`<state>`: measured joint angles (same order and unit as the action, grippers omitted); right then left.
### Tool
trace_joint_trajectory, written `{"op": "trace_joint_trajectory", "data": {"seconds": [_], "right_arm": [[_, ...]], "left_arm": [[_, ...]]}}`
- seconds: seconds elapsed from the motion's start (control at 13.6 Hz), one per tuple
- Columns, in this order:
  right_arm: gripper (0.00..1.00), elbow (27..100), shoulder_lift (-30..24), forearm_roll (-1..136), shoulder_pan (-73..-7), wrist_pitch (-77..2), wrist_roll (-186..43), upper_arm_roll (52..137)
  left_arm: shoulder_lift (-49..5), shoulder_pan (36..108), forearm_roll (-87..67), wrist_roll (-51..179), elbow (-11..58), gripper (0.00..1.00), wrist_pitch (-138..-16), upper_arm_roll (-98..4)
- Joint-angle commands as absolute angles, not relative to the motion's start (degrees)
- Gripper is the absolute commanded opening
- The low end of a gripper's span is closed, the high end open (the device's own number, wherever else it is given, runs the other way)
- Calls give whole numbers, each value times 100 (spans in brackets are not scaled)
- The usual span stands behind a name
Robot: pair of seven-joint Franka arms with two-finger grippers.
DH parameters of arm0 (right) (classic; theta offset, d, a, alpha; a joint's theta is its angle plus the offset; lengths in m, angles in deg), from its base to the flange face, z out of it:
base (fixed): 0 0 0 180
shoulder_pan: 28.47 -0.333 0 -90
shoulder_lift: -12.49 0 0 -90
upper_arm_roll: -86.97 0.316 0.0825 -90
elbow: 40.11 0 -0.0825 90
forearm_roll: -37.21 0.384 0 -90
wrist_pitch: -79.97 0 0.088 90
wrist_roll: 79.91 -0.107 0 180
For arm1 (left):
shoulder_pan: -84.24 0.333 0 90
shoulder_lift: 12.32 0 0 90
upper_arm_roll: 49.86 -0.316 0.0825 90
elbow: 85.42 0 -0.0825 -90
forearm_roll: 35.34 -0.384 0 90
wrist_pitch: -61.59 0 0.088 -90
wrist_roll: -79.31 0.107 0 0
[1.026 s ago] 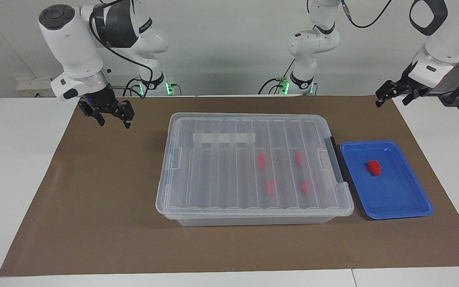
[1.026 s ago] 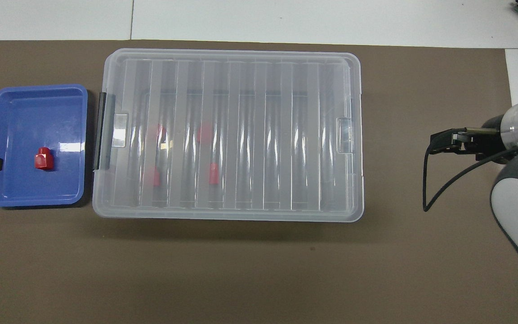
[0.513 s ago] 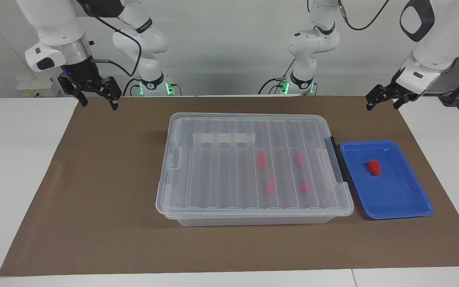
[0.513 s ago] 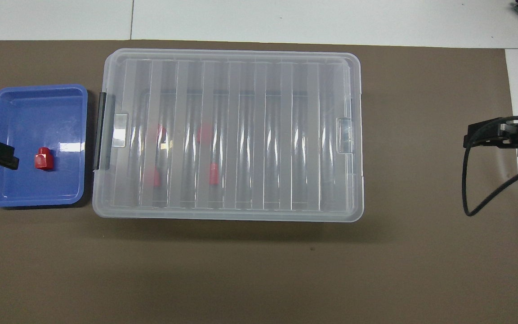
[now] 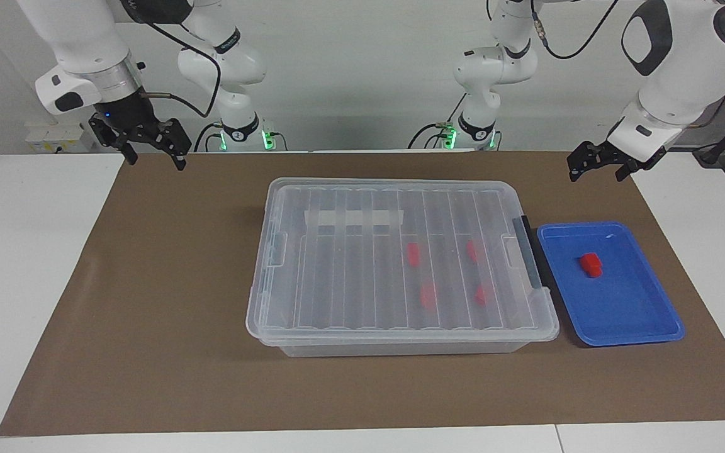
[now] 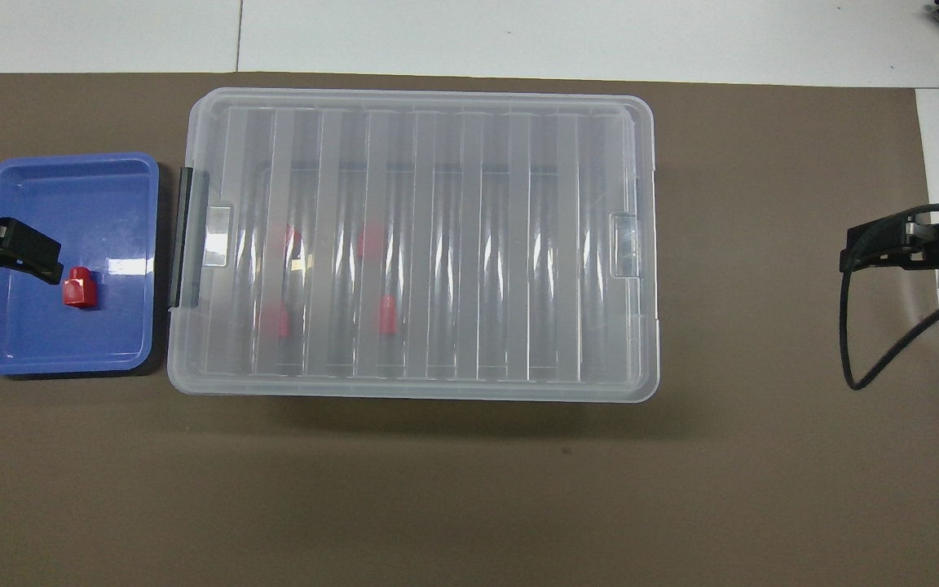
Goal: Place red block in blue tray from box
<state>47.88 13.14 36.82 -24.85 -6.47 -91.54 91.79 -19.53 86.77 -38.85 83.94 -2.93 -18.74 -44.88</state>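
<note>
The red block [image 5: 590, 264] [image 6: 79, 288] lies loose in the blue tray [image 5: 627, 318] [image 6: 62, 346], on the tray's floor toward the rim nearest the robots, touching no wall. The blue tray sits flat on the brown mat [image 5: 148, 302] [image 6: 469, 489] at the left arm's end of the table, just beside the short end of the box [image 5: 400, 267] [image 6: 412, 244] that carries the black bar [image 5: 530, 251] [image 6: 184, 236].

The box stands mid-table with its ribbed clear lid on. Through the lid four more red blocks [image 5: 413, 253] [image 6: 386, 315] show as blurred red shapes, all in the half of the box toward the tray. In the facing view only, a pale strip [image 5: 355, 218] shows in the lid near the edge closest to the robots; no writing can be read on it, nor any brand or label on the box or tray.

The left gripper [image 5: 594, 165] [image 6: 9, 249] hangs in the air over the mat's corner at the robots' edge, at the left arm's end; from above it covers the tray's outer rim beside the block, but the facing view shows it raised clear and holding nothing. Its fingers stand spread apart.

The right gripper [image 5: 153, 153] [image 6: 885, 244] hangs over the mat's other corner at the robots' edge, well apart from the box, its fingers parted and empty. A black cable [image 6: 869, 342] loops from its wrist.
</note>
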Motion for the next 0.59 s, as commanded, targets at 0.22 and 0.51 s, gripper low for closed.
{"op": "trace_joint_trajectory", "data": {"seconds": [0.22,0.51], "right_arm": [[100,5121,1539,3634,-2460,-563,-9195,9216],[100,5068,1486,3599,-2469,-765,-9160,9216]], "left_arm": [[-1593,8547,-4000,8327,273,100,-2182,-4564],[-1469,8644,-4000,8335,308,100,-2191,-4608]]}}
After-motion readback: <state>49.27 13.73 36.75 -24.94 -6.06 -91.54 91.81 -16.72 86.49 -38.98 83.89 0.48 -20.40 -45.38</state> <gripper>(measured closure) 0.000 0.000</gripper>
